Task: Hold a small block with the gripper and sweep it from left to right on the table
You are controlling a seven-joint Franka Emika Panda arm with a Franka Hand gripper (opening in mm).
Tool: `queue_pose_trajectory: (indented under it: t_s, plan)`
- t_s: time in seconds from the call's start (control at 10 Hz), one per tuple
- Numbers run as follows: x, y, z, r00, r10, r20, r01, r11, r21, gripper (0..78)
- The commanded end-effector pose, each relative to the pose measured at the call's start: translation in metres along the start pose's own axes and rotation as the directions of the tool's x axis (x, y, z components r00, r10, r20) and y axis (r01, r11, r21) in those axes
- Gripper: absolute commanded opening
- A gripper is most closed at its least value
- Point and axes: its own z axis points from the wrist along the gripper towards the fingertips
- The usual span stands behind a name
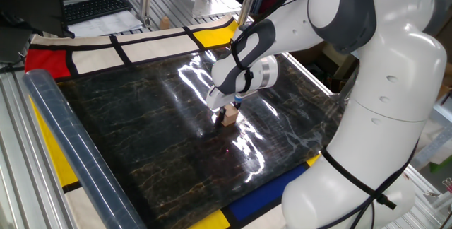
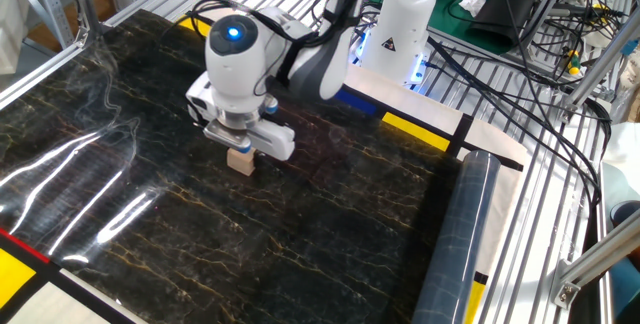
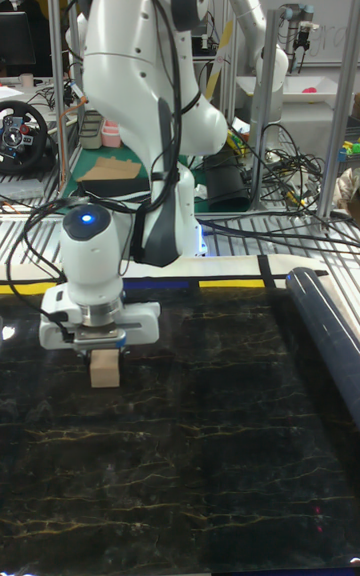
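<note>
The small block (image 1: 229, 116) (image 2: 240, 162) (image 3: 104, 369) is a light tan wooden cube resting on the glossy black marble-patterned table (image 1: 141, 130) (image 2: 300, 224) (image 3: 220, 436). My gripper (image 1: 226, 112) (image 2: 239, 153) (image 3: 102, 351) comes straight down on it and is shut on its upper part. The dark fingers are mostly hidden under the white-grey housing. The block's lower half shows below the fingers, touching the table near its middle.
A rolled-up dark sheet (image 1: 63, 144) (image 2: 455, 244) (image 3: 325, 326) lies along one table edge. Yellow (image 1: 215, 34), blue (image 1: 272, 194) and red (image 1: 42, 59) panels border the black sheet. Cables and aluminium framing (image 2: 540, 74) stand beyond the table.
</note>
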Motion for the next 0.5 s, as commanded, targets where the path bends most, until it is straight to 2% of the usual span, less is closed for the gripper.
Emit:
queue_pose_trajectory:
  t_s: [0.1,0.5]
  plan:
    - [-0.001,0.025,-0.002,1.0,0.005,0.001,-0.005,1.0,-0.009,1.1]
    - [0.005,0.063,-0.007,1.0,0.025,0.001,-0.025,1.0,-0.016,1.1]
